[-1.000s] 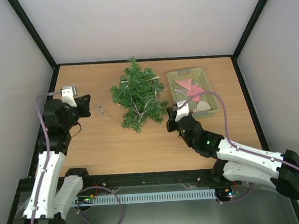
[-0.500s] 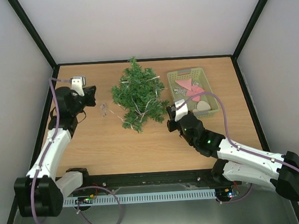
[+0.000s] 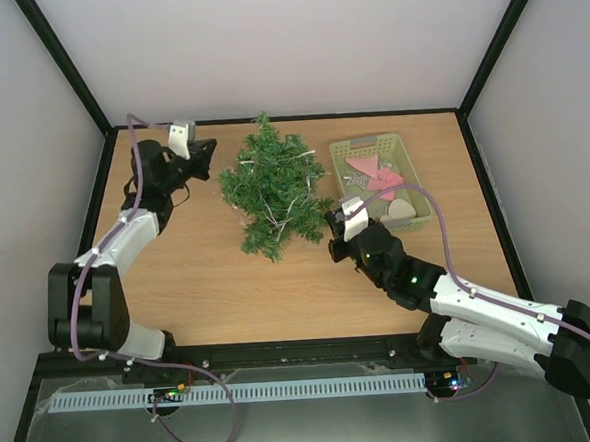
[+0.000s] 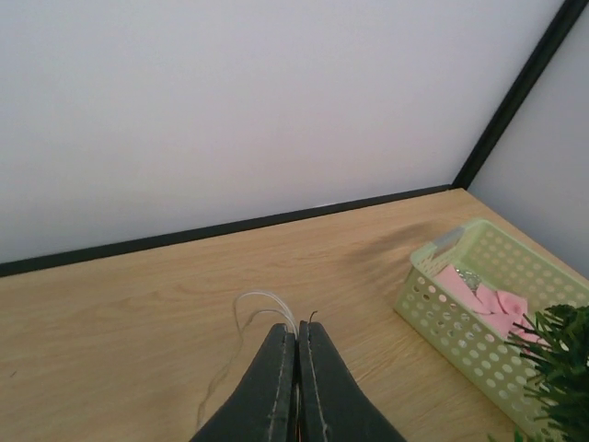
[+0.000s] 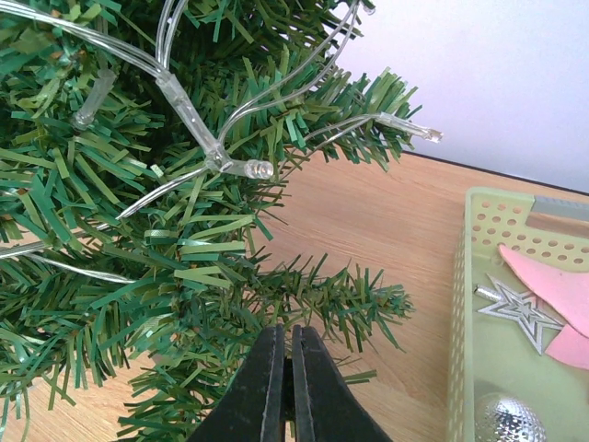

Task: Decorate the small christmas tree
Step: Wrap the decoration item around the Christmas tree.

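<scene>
The small christmas tree (image 3: 273, 187) lies on the table with a clear light string (image 5: 195, 124) wound through its branches. My left gripper (image 3: 207, 151) is at the back left of the tree, near its top, shut on a thin clear wire (image 4: 262, 299) that loops out from its tips (image 4: 296, 328). My right gripper (image 3: 331, 225) is at the tree's lower right edge. Its jaws (image 5: 288, 333) are shut on the needles of a low branch (image 5: 368, 304). The tree also shows in the right wrist view (image 5: 138, 239) and at the left wrist view's right edge (image 4: 557, 341).
A pale green basket (image 3: 420, 188) stands right of the tree, holding pink shapes (image 3: 377, 171), a silver star (image 5: 520, 313), a silver ball (image 5: 502, 419) and a white piece (image 3: 401, 208). It also shows in the left wrist view (image 4: 460, 327). White walls enclose the table's back and sides.
My left arm has swung from the table's left edge to the back, up beside the tree's top, carrying the clear wire. My right gripper has barely moved.
</scene>
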Controlling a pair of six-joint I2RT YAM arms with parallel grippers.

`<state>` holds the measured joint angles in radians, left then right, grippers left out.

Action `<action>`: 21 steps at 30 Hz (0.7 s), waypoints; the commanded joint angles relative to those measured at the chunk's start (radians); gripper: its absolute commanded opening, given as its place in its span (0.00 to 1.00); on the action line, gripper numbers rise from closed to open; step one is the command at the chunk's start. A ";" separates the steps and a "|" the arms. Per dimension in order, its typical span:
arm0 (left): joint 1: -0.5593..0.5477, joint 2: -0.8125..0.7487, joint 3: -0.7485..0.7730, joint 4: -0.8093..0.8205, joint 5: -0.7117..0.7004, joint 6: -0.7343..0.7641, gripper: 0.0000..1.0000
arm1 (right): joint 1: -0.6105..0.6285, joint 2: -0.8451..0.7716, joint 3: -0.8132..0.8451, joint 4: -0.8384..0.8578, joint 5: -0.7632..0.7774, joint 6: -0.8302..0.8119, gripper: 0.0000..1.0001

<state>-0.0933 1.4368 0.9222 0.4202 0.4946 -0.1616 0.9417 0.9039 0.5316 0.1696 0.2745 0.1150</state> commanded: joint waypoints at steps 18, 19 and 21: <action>0.069 0.140 -0.029 0.111 0.231 0.193 0.02 | -0.005 0.002 0.016 0.020 -0.018 -0.022 0.02; 0.063 0.152 -0.017 0.127 0.250 0.177 0.02 | -0.004 0.001 0.015 0.021 -0.018 -0.021 0.02; 0.046 0.174 0.009 0.159 0.285 0.150 0.02 | -0.005 0.000 0.016 0.022 -0.018 -0.022 0.02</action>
<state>-0.0242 1.5711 0.8764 0.4992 0.6937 -0.0105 0.9417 0.9070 0.5316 0.1696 0.2607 0.1078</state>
